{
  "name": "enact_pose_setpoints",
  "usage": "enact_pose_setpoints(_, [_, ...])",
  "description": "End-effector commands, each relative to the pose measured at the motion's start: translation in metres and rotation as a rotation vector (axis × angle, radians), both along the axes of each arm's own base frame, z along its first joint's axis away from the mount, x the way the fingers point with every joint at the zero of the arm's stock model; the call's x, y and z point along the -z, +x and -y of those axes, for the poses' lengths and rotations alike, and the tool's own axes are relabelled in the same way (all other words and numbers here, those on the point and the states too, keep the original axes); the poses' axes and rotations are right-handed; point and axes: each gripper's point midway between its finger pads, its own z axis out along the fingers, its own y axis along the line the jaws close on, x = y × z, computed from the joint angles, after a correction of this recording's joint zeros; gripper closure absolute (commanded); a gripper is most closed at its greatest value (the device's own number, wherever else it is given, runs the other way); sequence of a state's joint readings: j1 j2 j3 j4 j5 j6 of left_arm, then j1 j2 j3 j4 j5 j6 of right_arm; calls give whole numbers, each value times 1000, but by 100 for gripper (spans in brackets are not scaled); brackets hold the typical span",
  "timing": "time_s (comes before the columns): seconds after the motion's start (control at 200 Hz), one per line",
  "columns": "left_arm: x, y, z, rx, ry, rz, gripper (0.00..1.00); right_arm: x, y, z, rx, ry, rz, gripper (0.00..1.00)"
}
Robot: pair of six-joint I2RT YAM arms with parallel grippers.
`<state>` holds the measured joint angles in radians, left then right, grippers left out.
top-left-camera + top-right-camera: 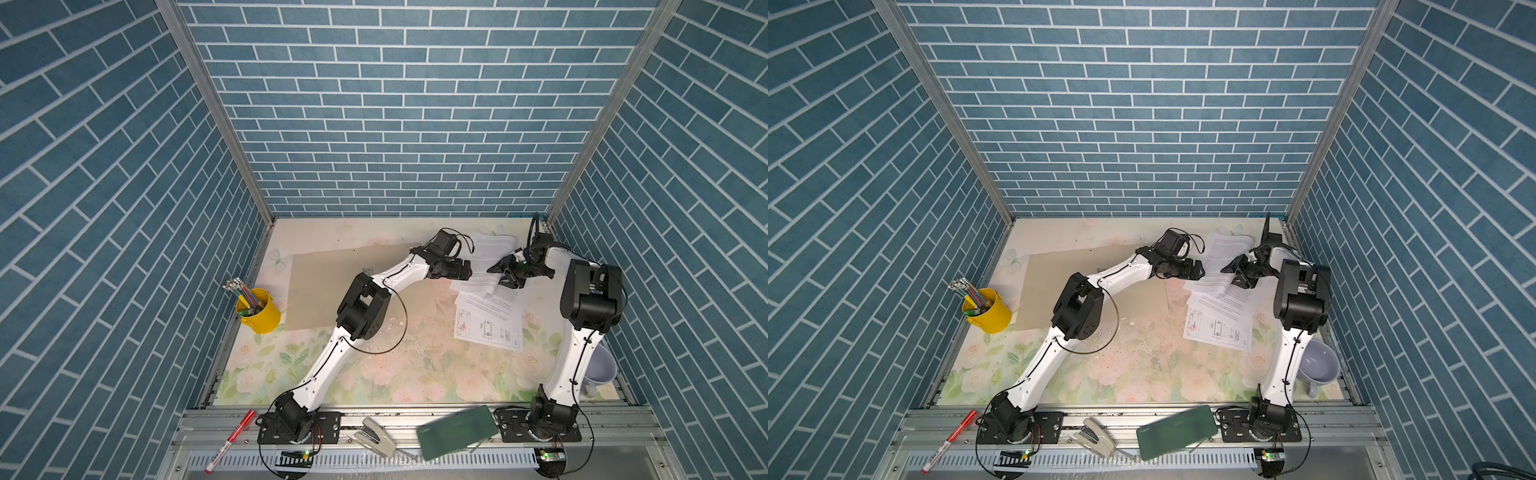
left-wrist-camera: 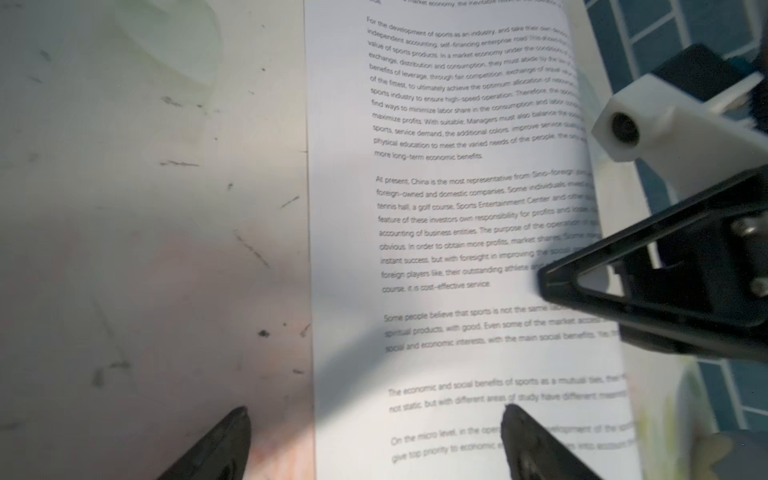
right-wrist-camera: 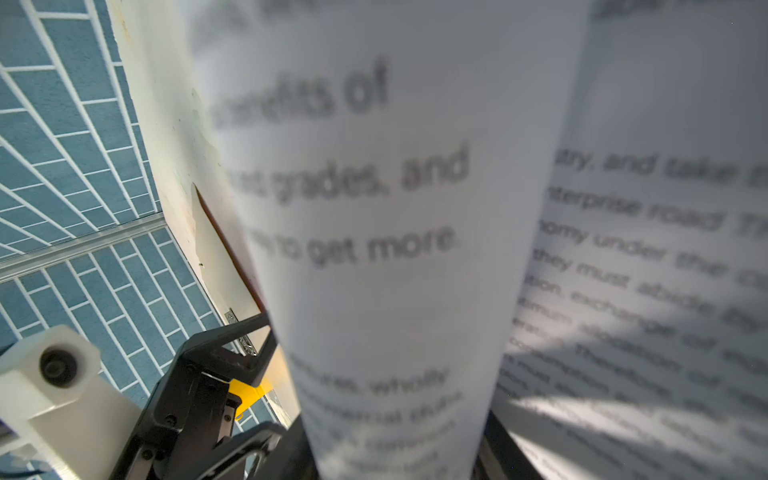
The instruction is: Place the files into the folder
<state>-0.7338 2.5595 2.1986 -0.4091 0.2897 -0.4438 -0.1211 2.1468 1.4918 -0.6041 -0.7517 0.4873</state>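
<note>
The tan folder (image 1: 320, 291) (image 1: 1046, 291) lies open and flat at the left back of the table. Three white files lie at the right back. A drawing sheet (image 1: 490, 332) (image 1: 1221, 332) is lowest, with a flat text sheet (image 1: 496, 301) on it. A second text sheet (image 1: 486, 253) (image 2: 457, 228) is curled up off the table. My right gripper (image 1: 500, 276) (image 3: 395, 444) has a bulge of this sheet (image 3: 374, 249) between its jaws, which press against both sides of it. My left gripper (image 1: 467, 270) (image 2: 376, 415) is open, straddling that sheet's left edge without touching it.
A yellow pencil cup (image 1: 257, 309) stands left of the folder. A lilac mug (image 1: 1318, 361) sits beside the right arm. On the front rail lie a dark green case (image 1: 457, 430), a stapler (image 1: 374, 436) and a red pen (image 1: 230, 440). Blue brick walls enclose three sides.
</note>
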Motion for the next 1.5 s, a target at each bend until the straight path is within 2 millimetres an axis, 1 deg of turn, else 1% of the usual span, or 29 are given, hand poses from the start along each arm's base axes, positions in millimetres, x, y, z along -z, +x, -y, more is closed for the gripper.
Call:
enact_pose_setpoints(0.0, [-6, 0, -18, 73, 129, 136, 4, 17, -9, 7, -26, -49, -59, 49])
enact_pose_setpoints(0.105, [-15, -2, -18, 135, 147, 264, 4, 16, -9, 10, -22, -51, -60, 49])
enact_pose_setpoints(0.15, [-21, -5, -17, 160, 144, 330, 4, 16, -9, 11, -20, -51, -61, 49])
enact_pose_setpoints(0.225, [-26, -13, -12, 205, 142, 424, 4, 15, -9, 11, -17, -48, -62, 49])
enact_pose_setpoints(0.23, [-27, -14, -12, 209, 143, 430, 4, 15, -9, 11, -17, -48, -63, 49])
enact_pose_setpoints(0.235, [-27, -15, -12, 213, 143, 433, 4, 20, -10, 11, -17, -46, -75, 49])
enact_pose_setpoints(0.26, [-29, -19, -10, 227, 143, 461, 4, 27, -12, 11, -17, -45, -92, 49])
enact_pose_setpoints(0.305, [-32, -26, -5, 253, 152, 514, 5, 27, -11, 12, -15, -45, -93, 49])
enact_pose_setpoints(0.31, [-29, -28, -5, 258, 158, 514, 5, 27, -11, 12, -15, -46, -94, 49])
enact_pose_setpoints(0.32, [-30, -29, -4, 261, 161, 526, 5, 27, -11, 12, -15, -47, -94, 49])
enact_pose_setpoints(0.325, [-33, -29, -3, 266, 160, 536, 5, 27, -11, 12, -15, -46, -95, 49])
enact_pose_setpoints(0.33, [-31, -31, -3, 271, 165, 539, 5, 27, -11, 12, -15, -46, -94, 49])
enact_pose_setpoints(0.365, [-35, -36, 3, 291, 174, 587, 5, 27, -11, 12, -15, -48, -94, 49])
enact_pose_setpoints(0.43, [-36, -47, 13, 323, 191, 652, 5, 27, -10, 13, -14, -49, -95, 48])
enact_pose_setpoints(0.555, [-41, -57, 26, 347, 219, 739, 5, 28, -10, 13, -12, -48, -102, 48])
enact_pose_setpoints(0.73, [-40, -65, 34, 379, 212, 745, 8, 27, -10, 14, -8, -47, -106, 48])
enact_pose_setpoints(0.845, [-39, -67, 36, 377, 253, 756, 8, 25, -10, 13, -8, -38, -107, 48])
enact_pose_setpoints(0.945, [-36, -68, 44, 384, 298, 768, 9, 25, -10, 12, -9, -33, -110, 48])
enact_pose_setpoints(1.13, [-30, -70, 54, 402, 357, 776, 16, 24, -11, 11, -11, -25, -113, 48])
enact_pose_setpoints(1.21, [-30, -72, 57, 414, 357, 775, 17, 23, -11, 10, -12, -20, -112, 48])
enact_pose_setpoints(1.305, [-28, -75, 57, 423, 366, 767, 18, 24, -11, 10, -11, -19, -116, 48])
enact_pose_setpoints(1.495, [-30, -84, 44, 411, 345, 760, 19, 25, -12, 10, -12, -17, -123, 48])
